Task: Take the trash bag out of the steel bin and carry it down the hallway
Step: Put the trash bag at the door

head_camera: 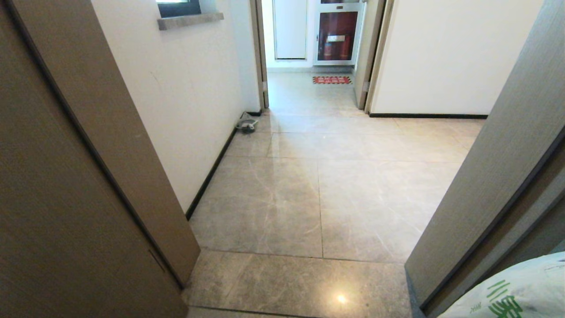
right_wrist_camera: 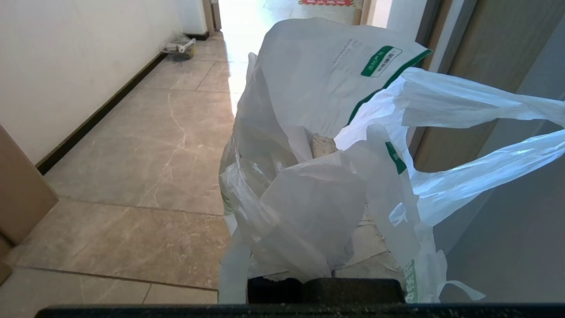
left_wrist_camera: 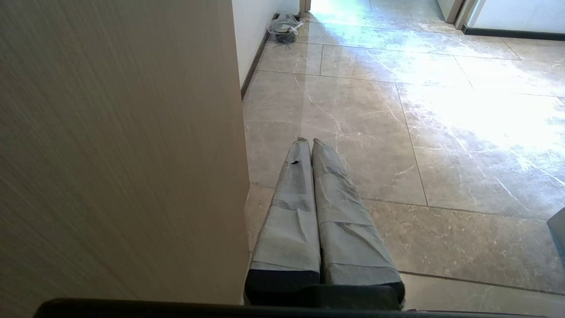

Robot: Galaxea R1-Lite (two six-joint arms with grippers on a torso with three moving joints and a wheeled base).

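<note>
Hallway (head_camera: 318, 194) ahead; right wrist view alone shows most of trash bag (right_wrist_camera: 318, 176).

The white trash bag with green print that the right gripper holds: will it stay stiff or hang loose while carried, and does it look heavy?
The trash bag is thin, crinkled film, so it probably hangs loose and sways. Its loop handles trail out slack, so they may catch on the door frame beside it. It seems light: mostly crumpled plastic shows inside. The right gripper is buried in it.
</note>
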